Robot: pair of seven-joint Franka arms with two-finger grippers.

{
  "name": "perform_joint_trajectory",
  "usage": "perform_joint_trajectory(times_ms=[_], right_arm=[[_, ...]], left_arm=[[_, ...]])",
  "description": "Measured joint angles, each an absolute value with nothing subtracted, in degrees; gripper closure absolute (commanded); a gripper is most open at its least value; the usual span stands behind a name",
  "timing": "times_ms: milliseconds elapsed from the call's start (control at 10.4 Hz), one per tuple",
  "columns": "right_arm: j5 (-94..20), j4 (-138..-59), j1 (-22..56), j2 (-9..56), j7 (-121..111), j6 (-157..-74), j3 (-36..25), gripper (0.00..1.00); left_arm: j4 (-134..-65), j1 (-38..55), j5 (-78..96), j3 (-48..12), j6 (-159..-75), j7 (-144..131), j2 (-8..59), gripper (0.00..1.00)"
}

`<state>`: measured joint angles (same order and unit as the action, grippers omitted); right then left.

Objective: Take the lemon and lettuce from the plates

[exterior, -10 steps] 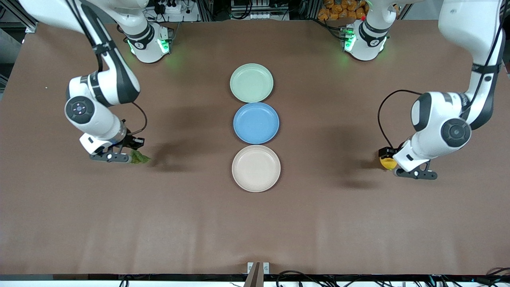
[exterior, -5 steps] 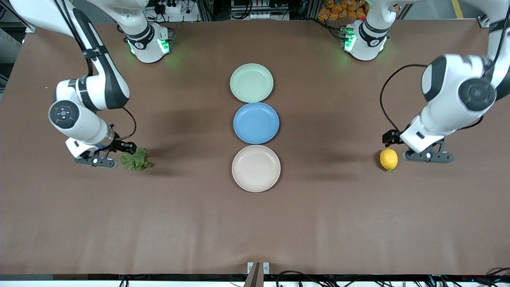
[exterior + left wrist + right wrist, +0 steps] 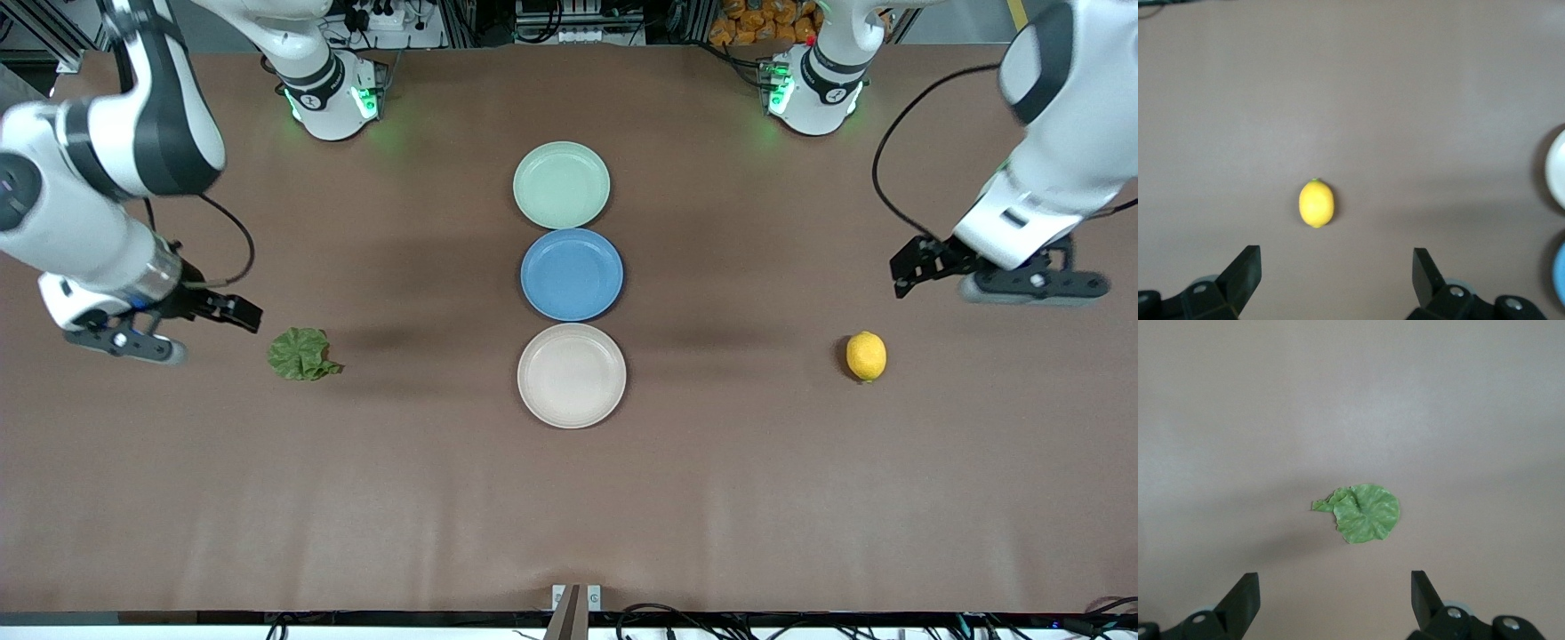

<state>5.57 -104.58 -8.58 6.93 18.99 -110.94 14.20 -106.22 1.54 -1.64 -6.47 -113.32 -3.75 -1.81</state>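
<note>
Your lemon (image 3: pixel 866 356) lies on the bare brown table (image 3: pixel 569 498) toward the left arm's end, well apart from the plates and about level with the beige plate (image 3: pixel 572 375). Your left gripper (image 3: pixel 996 276) hangs in the air over the table just beside the lemon, a little toward the arm's end; in its wrist view the lemon (image 3: pixel 1316 203) sits ahead of the wide-spread fingers (image 3: pixel 1245 270), which hold nothing.

Your lettuce (image 3: pixel 302 354) lies flat on the table toward the right arm's end, also level with the beige plate and well apart from it. Your right gripper (image 3: pixel 164 324) hovers over the table near the leaf, farther toward that end. Its wrist view shows the lettuce (image 3: pixel 1363 513) ahead of fingers (image 3: pixel 1241 600) that are spread wide and empty.

The mint plate (image 3: pixel 561 184), blue plate (image 3: pixel 572 274) and beige plate stand in a row down the middle, each with nothing on it.
</note>
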Motion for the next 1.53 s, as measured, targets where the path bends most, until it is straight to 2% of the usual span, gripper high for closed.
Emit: perform_joint_trajectory(times_ms=[191,383,574,766,1149,1532], right_arm=[[5.4,-103.0,-8.5,3.3,18.8,-106.8,14.6,0.00],[5.2,-97.1,-8.4,1.6,16.5,-98.2,14.7,0.00],[4.8,-90.7,-7.9,1.3,13.0,-91.1,14.1,0.00],[0.8,-87.5,-6.0,0.7,9.7,-88.5,10.3,0.00],[-1.9,-86.7,-5.0,-1.5,3.7,-86.4,5.8,0.00],[-2.0,-86.7,-4.4,-1.5,0.3,-85.0,5.5,0.00]], left_arm=[[-98.5,1.5,0.4,-6.5,-106.6,-3.7,-1.8,0.00],[-94.1,1.6,0.4,-6.6,-103.3,-3.1,-1.2,0.00],[-93.4,1.6,0.4,-6.6,-103.3,-2.9,-0.4,0.00],[-93.2,1.5,0.4,-6.6,-103.3,-2.8,0.0,0.00],[-93.0,1.4,0.4,-6.6,-103.3,-2.8,0.1,0.00],[-92.9,1.5,0.4,-6.6,-101.0,-2.8,0.1,0.00]])
